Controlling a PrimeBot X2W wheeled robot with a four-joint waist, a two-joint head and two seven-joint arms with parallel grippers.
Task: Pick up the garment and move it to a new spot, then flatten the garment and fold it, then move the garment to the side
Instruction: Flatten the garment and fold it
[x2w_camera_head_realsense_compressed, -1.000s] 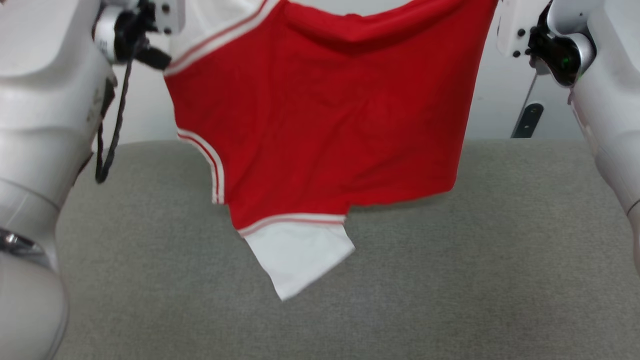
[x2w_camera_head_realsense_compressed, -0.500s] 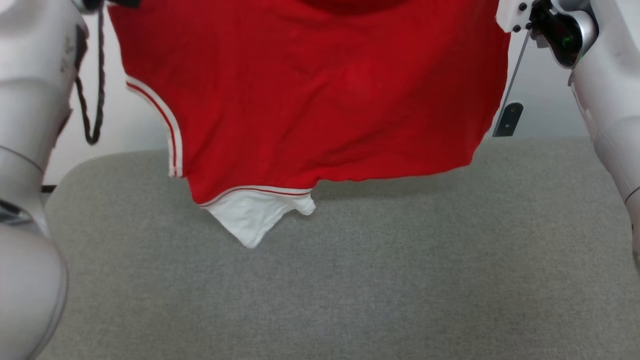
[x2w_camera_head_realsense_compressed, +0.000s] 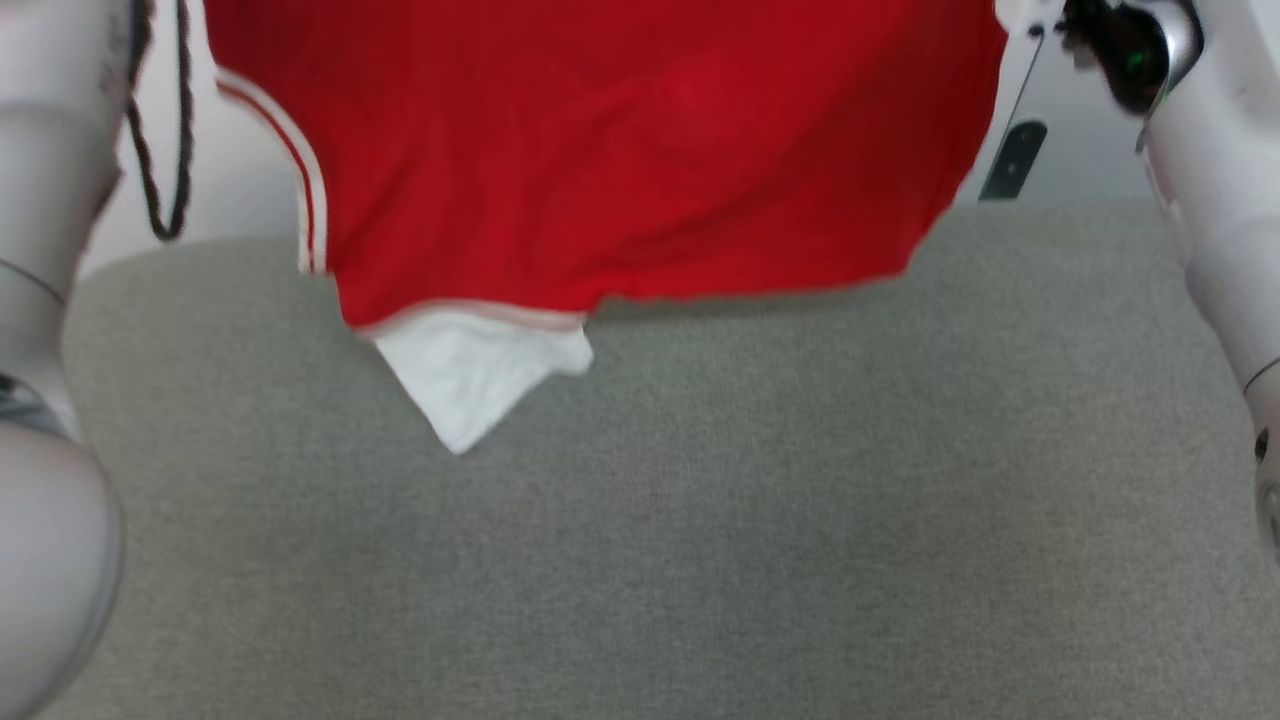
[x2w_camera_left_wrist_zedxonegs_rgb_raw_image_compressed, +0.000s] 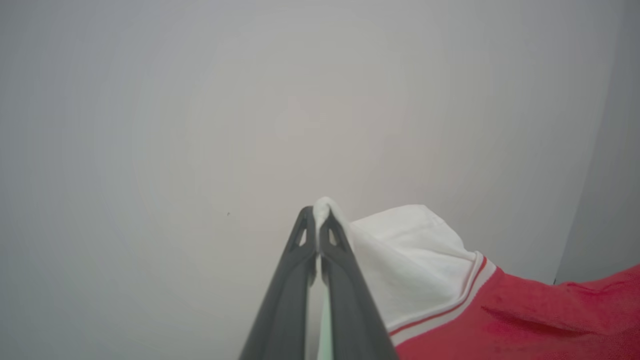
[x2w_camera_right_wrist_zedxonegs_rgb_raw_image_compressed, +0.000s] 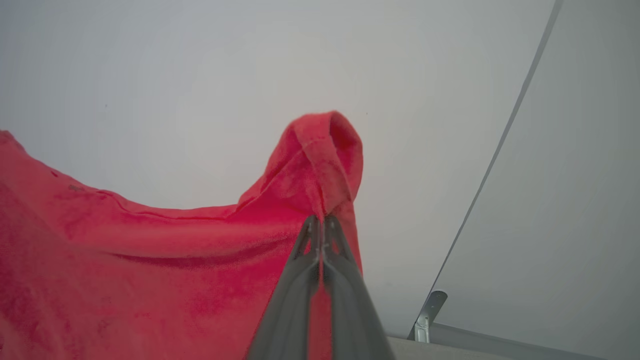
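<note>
The left gripper (x2w_camera_left_wrist_zedxonegs_rgb_raw_image_compressed: 316, 223) is clenched on the tip of a white sleeve (x2w_camera_left_wrist_zedxonegs_rgb_raw_image_compressed: 405, 255) of the garment (x2w_camera_head_realsense_compressed: 620, 150). Its two dark fingers meet, and a small tuft of white cloth pokes out just past their tips. In the left wrist view the rest of that sleeve falls away to this gripper's right, across a red-and-white striped trim (x2w_camera_left_wrist_zedxonegs_rgb_raw_image_compressed: 450, 310) and into the red body. The right gripper (x2w_camera_right_wrist_zedxonegs_rgb_raw_image_compressed: 321, 223) is clenched on the garment too, pinching a red hemmed corner that stands up as a folded hump just beyond its fingertips. In the right wrist view the red cloth sags away from there to that gripper's left, with a shallow dip along its upper edge. Strung between the two grippers, the garment hangs below them as a wide red sheet in front of a pale wall (x2w_camera_left_wrist_zedxonegs_rgb_raw_image_compressed: 150, 125), above the grey desk (x2w_camera_head_realsense_compressed: 700, 560). Its red lower hem sits clear of the desk, with a thin shadow beneath it. A second white sleeve (x2w_camera_head_realsense_compressed: 470, 380) dangles lowest, on the left gripper's side, its pointed end down over the desk; whether that point touches the surface cannot be told, as the head view is somewhat blurred. The left forearm (x2w_camera_head_realsense_compressed: 50, 200) and right forearm (x2w_camera_head_realsense_compressed: 1220, 200) frame the cloth, and a loop of dark cable (x2w_camera_head_realsense_compressed: 170, 150) hangs beside the left one. A small metal bracket (x2w_camera_right_wrist_zedxonegs_rgb_raw_image_compressed: 425, 312) sits below and to the right of the right gripper, at the far edge of the desk against the wall.
</note>
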